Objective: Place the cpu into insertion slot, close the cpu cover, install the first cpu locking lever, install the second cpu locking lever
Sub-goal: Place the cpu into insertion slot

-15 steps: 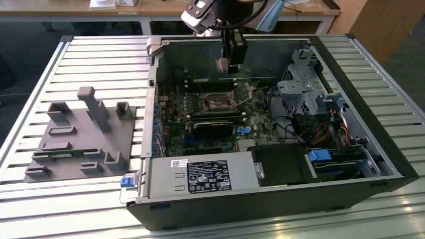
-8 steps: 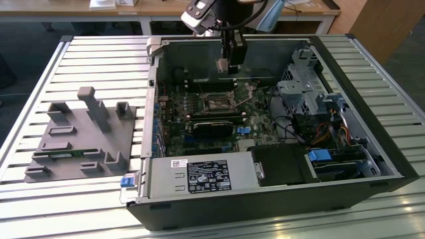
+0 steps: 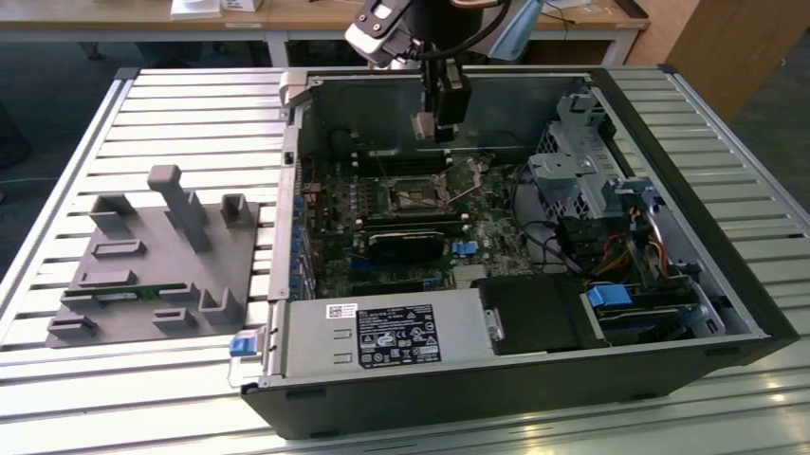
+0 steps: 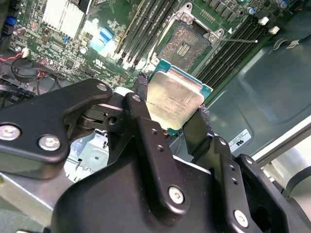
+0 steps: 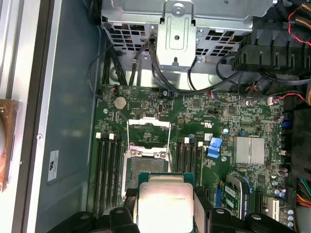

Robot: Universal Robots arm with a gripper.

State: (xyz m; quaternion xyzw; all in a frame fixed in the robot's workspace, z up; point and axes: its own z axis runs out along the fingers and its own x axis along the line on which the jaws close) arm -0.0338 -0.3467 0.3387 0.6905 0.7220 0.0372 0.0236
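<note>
Above the open computer case [image 3: 506, 393], your pincer [image 4: 172, 104] is pinching the cpu [image 4: 176, 97] by two opposite edges, metal lid toward the wrist cameras. Below it the insertion slot [image 5: 146, 167] sits bare on the green board [image 5: 214, 116], lying just past the chip's free edge, apparently not squarely under it. Edges look roughly parallel. You have the cpu cover [image 5: 148, 122] swung back. Faint print on the lid and a white label [image 5: 53, 165] on the case wall: noted, not transcribed.

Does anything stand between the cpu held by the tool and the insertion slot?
Nothing visible does. The tool holds the cpu in the air above the board. The insertion slot lies open and bare, and the cpu cover is swung back off it.
</note>
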